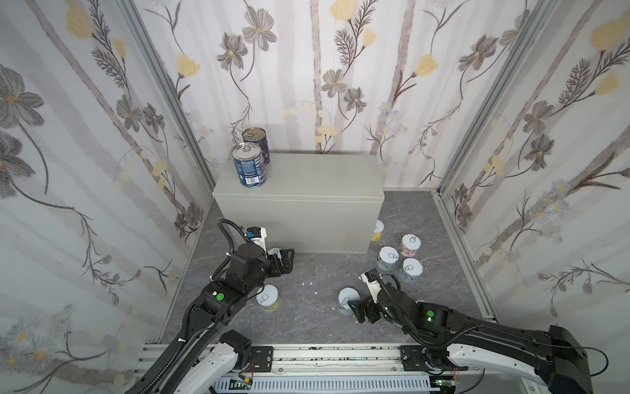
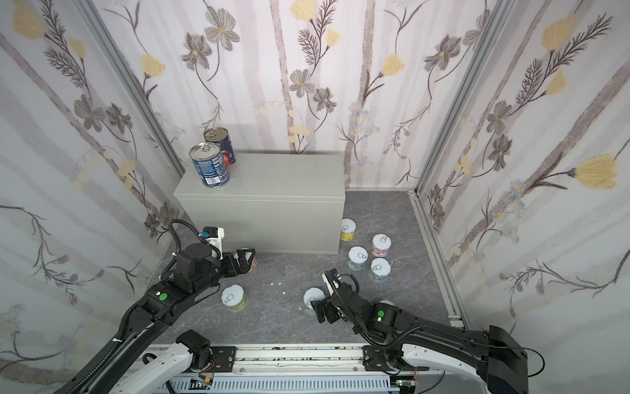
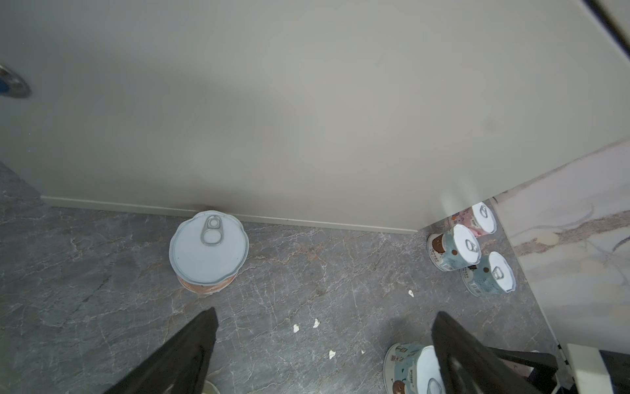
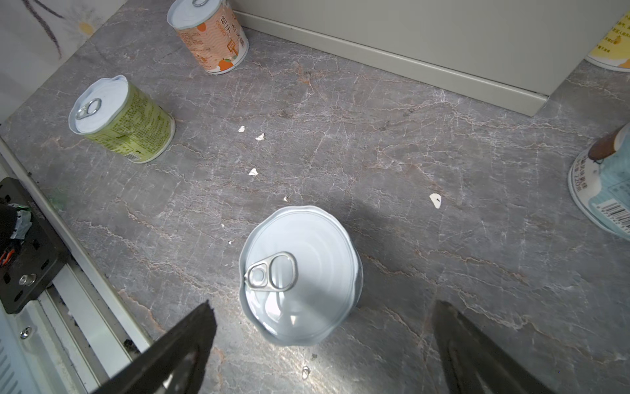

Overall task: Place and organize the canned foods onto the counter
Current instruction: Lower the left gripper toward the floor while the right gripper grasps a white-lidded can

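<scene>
The counter (image 1: 306,177) is a grey box at the back wall. Two tall blue cans (image 1: 249,167) (image 1: 258,143) stand on its left end. Short cans stand on the floor: several at the right (image 1: 388,257), a green one (image 1: 269,298) by the left arm. My left gripper (image 1: 288,261) (image 3: 326,312) is open near the counter's front. An orange can (image 3: 208,250) stands apart ahead of it, against the counter's base. My right gripper (image 1: 356,311) (image 4: 324,303) is open with a pale-lidded can (image 4: 300,273) partly between its fingers, untouched.
Floral walls close in the floor on three sides. An aluminium rail (image 1: 324,354) carrying both arm bases runs along the front. Small white scraps (image 1: 310,283) lie mid-floor. A round lock (image 3: 13,85) sits on the counter's front.
</scene>
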`<state>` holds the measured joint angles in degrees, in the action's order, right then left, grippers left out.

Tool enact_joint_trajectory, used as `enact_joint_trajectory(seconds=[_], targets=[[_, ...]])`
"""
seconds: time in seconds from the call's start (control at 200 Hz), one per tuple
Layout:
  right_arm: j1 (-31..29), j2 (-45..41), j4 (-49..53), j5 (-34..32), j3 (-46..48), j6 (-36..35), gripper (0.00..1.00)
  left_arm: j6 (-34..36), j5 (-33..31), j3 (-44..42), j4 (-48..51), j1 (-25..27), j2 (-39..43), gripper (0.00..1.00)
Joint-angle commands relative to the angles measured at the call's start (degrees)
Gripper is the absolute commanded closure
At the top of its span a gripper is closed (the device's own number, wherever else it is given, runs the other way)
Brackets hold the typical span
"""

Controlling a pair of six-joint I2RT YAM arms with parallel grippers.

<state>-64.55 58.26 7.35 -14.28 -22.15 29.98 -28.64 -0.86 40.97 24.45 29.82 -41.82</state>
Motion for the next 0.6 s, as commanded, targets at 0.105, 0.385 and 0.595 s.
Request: enact_joint_trajectory(seconds=[0.105,0.385,0.595], targets=[[-0.1,3.4,-6.6,0.3,0.1,1.2,0.0,-1.2,-5.8,-3.3,-5.4,1.5,1.3,0.0],[-0.1,7.5,-10.1,2.7,0.5,1.1,0.0,-1.3,-6.3,-4.2,-8.6,1.4,-1.2,0.0],[-0.2,10.7,-11.0,3.5,-0.1,0.9,0.0,-2.4,-7.0,-4.9,-10.7,1.5,-3.0,0.0]])
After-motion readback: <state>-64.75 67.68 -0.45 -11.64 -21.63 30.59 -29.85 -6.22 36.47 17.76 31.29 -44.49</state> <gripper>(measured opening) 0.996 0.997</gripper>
